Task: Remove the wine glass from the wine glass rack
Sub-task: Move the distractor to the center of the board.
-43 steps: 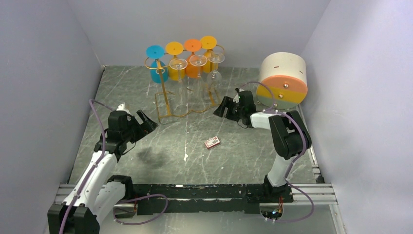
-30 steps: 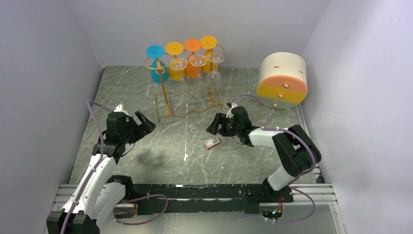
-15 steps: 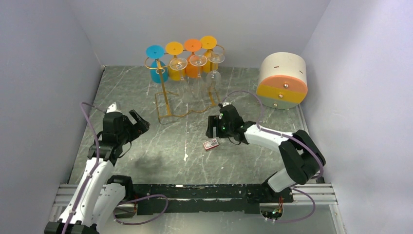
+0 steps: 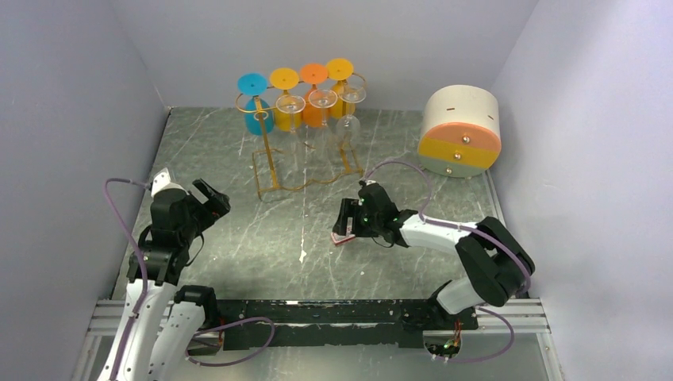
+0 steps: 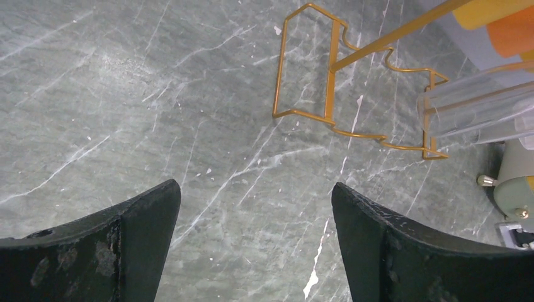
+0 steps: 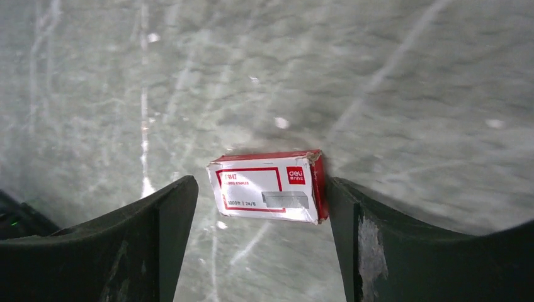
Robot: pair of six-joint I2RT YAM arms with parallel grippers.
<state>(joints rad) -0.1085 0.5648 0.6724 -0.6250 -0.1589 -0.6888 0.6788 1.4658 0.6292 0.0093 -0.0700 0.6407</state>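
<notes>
Gold-orange wire marks your target: the wine glass rack stands at the far side of the grey marbled table, with nothing lifted off it. Along its top bars the glasses hang upside down in two rows. The back row has a blue wine glass and three more with yellow, orange and amber feet, and the nearer row has three clear wine glasses. Neither of your arms is near them. Your left gripper hangs over bare table near the left wall with its jaws spread wide and nothing between them. Its wrist camera looks past the black fingers at the rack's rectangular base and one clear bowl further off. Your right gripper is low at mid-table, well short of the rack, jaws also wide, straddling a small red-and-white staple box. In the right wrist view the staple box lies flat on the table between the fingers, its red end just beside the right finger with a gap on the other side, so it isn't clamped. A white drum with a yellow, orange and grey face lies at the far right.
</notes>
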